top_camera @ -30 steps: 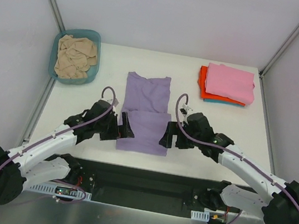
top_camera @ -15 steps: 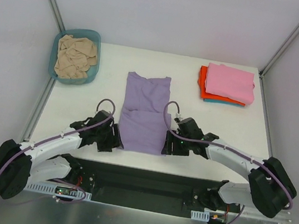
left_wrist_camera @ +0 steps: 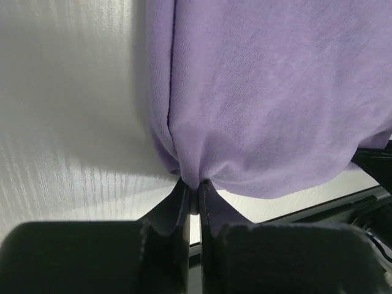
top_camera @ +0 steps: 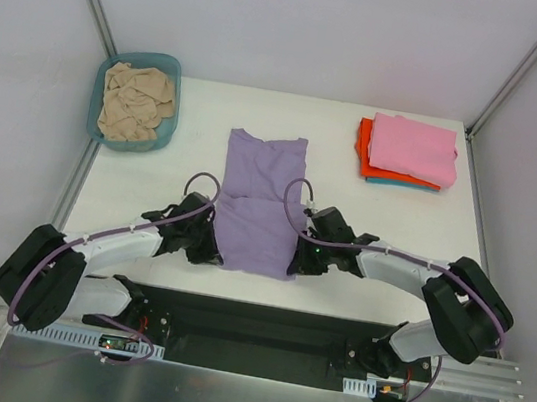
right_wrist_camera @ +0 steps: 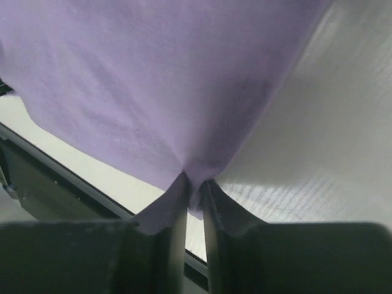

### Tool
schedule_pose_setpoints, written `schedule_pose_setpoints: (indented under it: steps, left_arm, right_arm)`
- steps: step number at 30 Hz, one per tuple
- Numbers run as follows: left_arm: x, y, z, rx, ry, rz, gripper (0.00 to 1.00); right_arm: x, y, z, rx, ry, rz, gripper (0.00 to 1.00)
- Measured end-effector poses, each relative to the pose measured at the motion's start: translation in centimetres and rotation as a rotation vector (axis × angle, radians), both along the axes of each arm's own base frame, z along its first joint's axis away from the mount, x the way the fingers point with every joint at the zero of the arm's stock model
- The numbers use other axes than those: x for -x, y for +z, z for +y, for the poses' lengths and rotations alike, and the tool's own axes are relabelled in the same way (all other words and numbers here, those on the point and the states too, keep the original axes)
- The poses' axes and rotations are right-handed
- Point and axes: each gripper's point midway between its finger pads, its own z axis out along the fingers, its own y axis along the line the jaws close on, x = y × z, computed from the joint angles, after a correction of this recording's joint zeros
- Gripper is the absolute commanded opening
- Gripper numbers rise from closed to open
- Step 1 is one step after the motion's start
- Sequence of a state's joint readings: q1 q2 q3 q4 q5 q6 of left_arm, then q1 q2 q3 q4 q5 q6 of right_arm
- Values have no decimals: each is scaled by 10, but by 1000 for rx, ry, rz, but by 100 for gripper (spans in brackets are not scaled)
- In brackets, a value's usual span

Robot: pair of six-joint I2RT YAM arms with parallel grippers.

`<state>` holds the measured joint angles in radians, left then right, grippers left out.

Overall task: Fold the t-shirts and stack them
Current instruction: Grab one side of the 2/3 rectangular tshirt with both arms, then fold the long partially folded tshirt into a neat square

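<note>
Lavender cloth fills both wrist views, puckered to a point where each tool bites it. The left gripper (left_wrist_camera: 193,195) has its jaws drawn narrow on the near left corner of the lavender t-shirt (top_camera: 261,200), with the hem gathered into a small bunch between them. The right gripper (right_wrist_camera: 195,188) is closed down the same way on the near right corner, a thin fold of cloth in the slit between its fingers.

In the overhead view both arms lie low over the white table (top_camera: 394,240). Their forearms sweep inward from the lower corners of the frame with elbows out and wrists turned toward each other. The two grippers sit level in the frame, the shirt's width apart, each arm nearer its own corner.

The shirt occupies the middle of the frame. Its long axis runs from bottom to top, with its near edge close to the table's near edge and the neck end farthest up. A crosswise edge shows about halfway along, so the near half seems to lie doubled. All of the cloth lies beyond the grippers, so the next fold will likely carry the held edge up the frame along that axis.

Farther off, at upper right, a pink shirt (top_camera: 413,147) rests folded on an orange-red shirt (top_camera: 363,146), with a sliver of teal shirt (top_camera: 392,183) beneath. At upper left a basin (top_camera: 107,76) holds a crumpled beige shirt (top_camera: 136,103). Both are well apart from the grippers.
</note>
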<state>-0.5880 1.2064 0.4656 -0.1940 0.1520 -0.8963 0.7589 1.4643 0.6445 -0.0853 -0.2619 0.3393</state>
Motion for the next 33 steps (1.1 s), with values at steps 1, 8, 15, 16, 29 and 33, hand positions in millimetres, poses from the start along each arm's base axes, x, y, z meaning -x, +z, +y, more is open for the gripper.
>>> schedule_pose_setpoints:
  steps: [1, 8, 15, 16, 29, 33]
  left_arm:
    - [0, 0, -1, 2, -5, 1, 0]
    - [13, 15, -1, 58, -54, -29, 0]
    - [25, 79, -8, 250, -119, -242, 0]
    - [26, 87, -9, 275, -127, -269, 0]
    - [-4, 151, -8, 252, -127, -474, 0]
    - [-21, 156, -8, 196, -106, -484, 0]
  right_arm:
    - [1, -1, 1, -4, 3, 7, 1]
    - [22, 8, -1, -63, 42, 49, 1]
    - [53, 72, -5, -184, 143, 38, 1]
    - [57, 85, -5, -205, 165, 32, 1]
    - [49, 160, -7, -263, 269, -33, 1]
    - [30, 155, -14, -275, 205, 1, 1]
